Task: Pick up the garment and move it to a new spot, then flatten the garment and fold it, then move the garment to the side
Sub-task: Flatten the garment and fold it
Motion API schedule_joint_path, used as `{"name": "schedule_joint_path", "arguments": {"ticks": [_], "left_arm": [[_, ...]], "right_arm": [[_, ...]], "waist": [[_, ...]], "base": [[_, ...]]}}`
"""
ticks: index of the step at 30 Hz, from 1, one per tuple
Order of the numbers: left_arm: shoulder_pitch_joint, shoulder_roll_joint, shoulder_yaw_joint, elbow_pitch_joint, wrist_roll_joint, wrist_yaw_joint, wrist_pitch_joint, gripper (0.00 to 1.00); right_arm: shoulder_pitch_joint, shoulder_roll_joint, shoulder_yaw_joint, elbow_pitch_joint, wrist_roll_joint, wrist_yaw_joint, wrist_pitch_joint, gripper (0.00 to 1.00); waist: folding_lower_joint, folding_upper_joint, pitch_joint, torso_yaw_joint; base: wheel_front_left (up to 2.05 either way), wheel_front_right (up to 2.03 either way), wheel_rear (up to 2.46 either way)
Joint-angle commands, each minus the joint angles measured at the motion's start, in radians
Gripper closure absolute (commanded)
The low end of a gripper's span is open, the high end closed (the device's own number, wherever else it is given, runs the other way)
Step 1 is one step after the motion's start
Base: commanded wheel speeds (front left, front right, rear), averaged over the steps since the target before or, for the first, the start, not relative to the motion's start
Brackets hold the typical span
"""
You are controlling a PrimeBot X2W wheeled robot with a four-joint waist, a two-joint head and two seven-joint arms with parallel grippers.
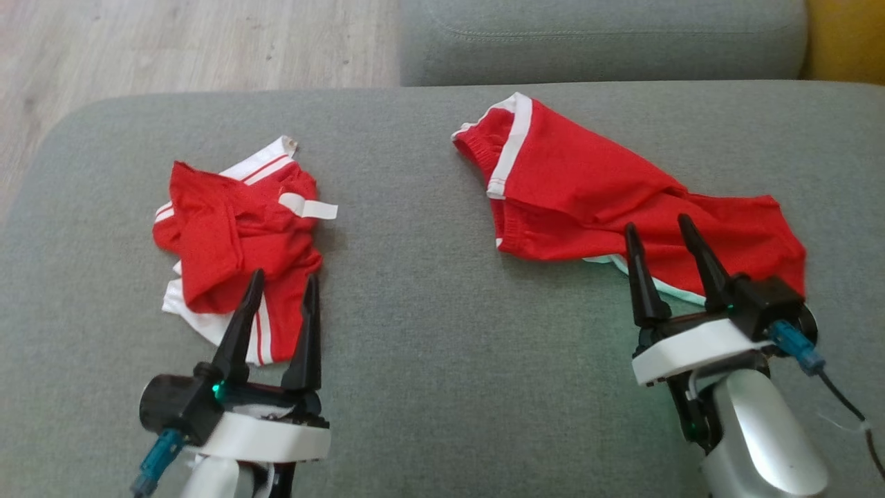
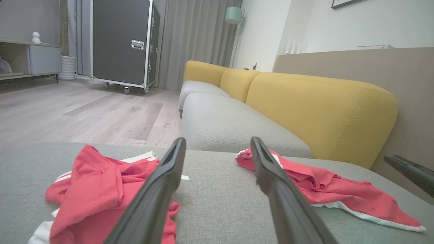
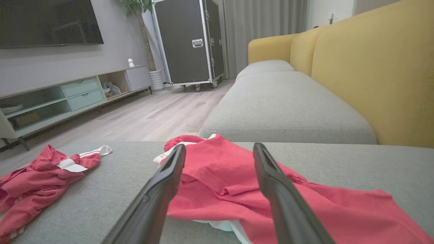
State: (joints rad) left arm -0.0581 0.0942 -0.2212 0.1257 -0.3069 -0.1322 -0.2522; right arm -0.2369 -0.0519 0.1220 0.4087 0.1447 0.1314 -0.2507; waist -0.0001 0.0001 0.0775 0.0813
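Observation:
A red garment (image 1: 581, 187) with white trim lies loosely spread on the right of the grey cushion (image 1: 415, 290). My right gripper (image 1: 657, 223) stands open over its near edge, with nothing between the fingers; the right wrist view shows the same cloth (image 3: 220, 169) just beyond the tips of that gripper (image 3: 219, 145). A second red and white garment (image 1: 228, 228) lies crumpled on the left. My left gripper (image 1: 286, 275) is open at its near right corner, holding nothing. In the left wrist view, the left gripper (image 2: 218, 139) points between the crumpled piece (image 2: 91, 189) and the spread one (image 2: 325, 189).
Another grey seat cushion (image 1: 601, 41) adjoins at the back, with the yellow backrest (image 2: 322, 112) to the right. Wooden floor (image 1: 173, 48) lies past the cushion's left and far edge. A black wheeled case (image 3: 190, 40) and a TV unit (image 3: 67, 98) stand across the room.

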Motion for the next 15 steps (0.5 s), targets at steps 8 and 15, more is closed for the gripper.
{"name": "schedule_joint_path", "arguments": {"ticks": [8,15], "left_arm": [[-0.060,0.008,0.005,-0.028,-0.010,0.002,-0.010,0.00],[-0.097,-0.001,-0.041,-0.007,-0.023,0.002,-0.010,0.00]], "right_arm": [[-0.090,0.001,0.079,-0.025,-0.086,-0.001,-0.011,0.00],[-0.224,0.002,0.134,0.118,-0.181,-0.001,0.016,0.00]], "waist": [[0.0001,-0.0001,0.054,0.059],[0.0001,-0.0001,0.114,0.143]], "base": [[0.00,0.00,0.00],[0.00,0.00,0.00]]}}
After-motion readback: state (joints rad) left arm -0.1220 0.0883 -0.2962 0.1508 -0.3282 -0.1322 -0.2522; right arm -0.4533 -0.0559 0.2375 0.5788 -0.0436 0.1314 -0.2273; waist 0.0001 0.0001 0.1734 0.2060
